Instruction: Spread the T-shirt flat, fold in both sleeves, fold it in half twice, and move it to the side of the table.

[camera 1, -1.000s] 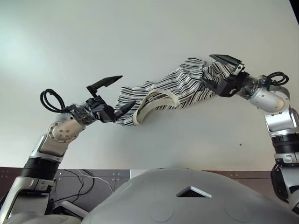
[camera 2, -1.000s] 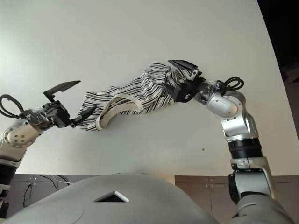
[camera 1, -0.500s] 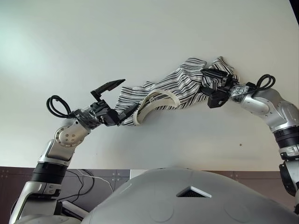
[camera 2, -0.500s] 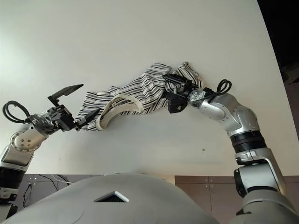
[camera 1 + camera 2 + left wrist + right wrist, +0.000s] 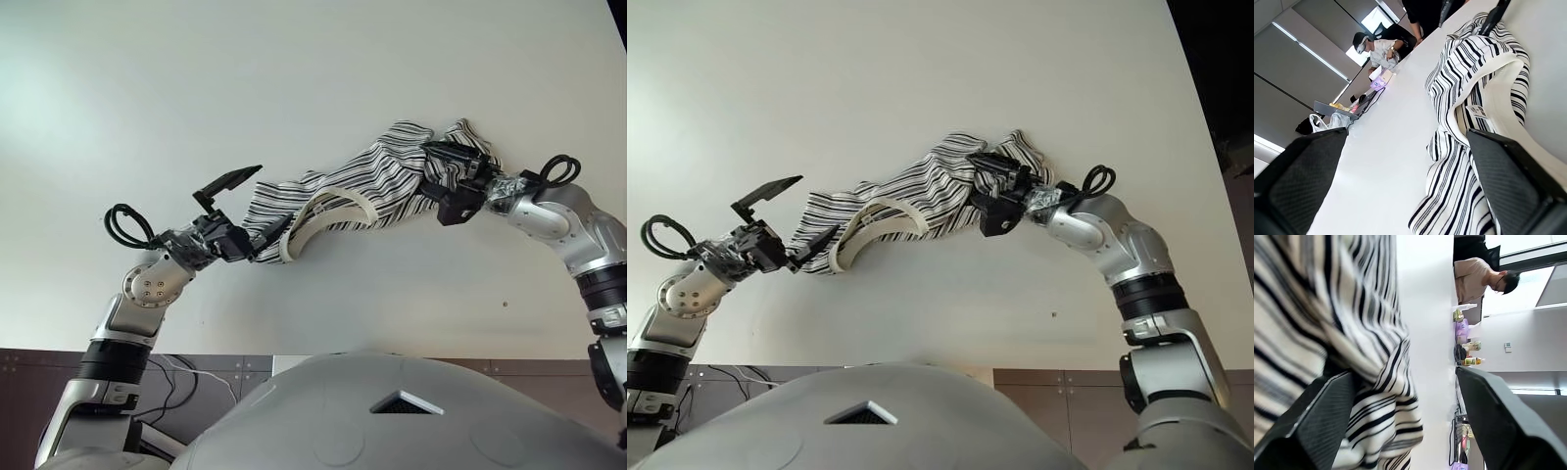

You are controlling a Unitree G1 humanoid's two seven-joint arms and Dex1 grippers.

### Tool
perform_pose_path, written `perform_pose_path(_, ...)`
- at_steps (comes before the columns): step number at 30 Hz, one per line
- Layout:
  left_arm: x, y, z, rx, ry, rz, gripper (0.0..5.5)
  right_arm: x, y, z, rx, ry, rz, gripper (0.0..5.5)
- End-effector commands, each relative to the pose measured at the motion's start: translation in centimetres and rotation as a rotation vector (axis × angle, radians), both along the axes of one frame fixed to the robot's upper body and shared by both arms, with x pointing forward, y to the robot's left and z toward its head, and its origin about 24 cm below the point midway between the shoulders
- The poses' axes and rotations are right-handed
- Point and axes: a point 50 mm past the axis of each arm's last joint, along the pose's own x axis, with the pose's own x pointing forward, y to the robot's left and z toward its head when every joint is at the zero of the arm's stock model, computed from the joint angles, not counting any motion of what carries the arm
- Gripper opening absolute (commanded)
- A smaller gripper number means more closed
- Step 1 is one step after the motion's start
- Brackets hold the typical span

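- Striped T-shirt (image 5: pixel 367 181) — bunched in a slanting band in the middle of the white counter (image 5: pixel 196 78), lying between the two hands.
- Left hand (image 5: pixel 271 195) — fingers spread wide at the shirt's nearer end, lower finger touching the cloth.
- Right hand (image 5: pixel 441 168) at the farther end, fingers spread, cloth draped against one.

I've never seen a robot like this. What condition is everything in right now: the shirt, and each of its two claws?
T-shirt: bunched in a long heap on the white table, not spread flat, collar showing.
Left claw: open, at one end of the shirt, one finger at the cloth's edge.
Right claw: open, at the shirt's other end, cloth draped against one finger.
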Motion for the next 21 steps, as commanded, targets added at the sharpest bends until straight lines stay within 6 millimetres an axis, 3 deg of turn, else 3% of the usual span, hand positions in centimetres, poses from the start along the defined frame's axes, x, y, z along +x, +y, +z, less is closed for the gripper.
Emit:
perform_pose_path(1, -0.1, -0.3, -0.2, 0.026, 0.012, -0.040, 4.49, 0.6, 0.5, 0.3, 0.020, -0.016, 0.010, 3.60)
perform_pose_path(11, 0.1, -0.6, -0.5, 0.017, 0.018, -0.052, 4.49, 1.8, 2.1, 1.2, 0.105, -0.052, 0.003, 3.60)
perform_pose_path(16, -0.1, -0.7, -0.8, 0.017, 0.030, -0.056, 4.49, 1.9, 2.3, -0.1, 0.058, -0.001, 0.000, 3.60)
perform_pose_path(21, -0.1, -0.9, -0.7, 0.016, 0.031, -0.063, 4.49, 2.4, 1.6, -0.9, -0.014, 0.004, 0.001, 2.75)
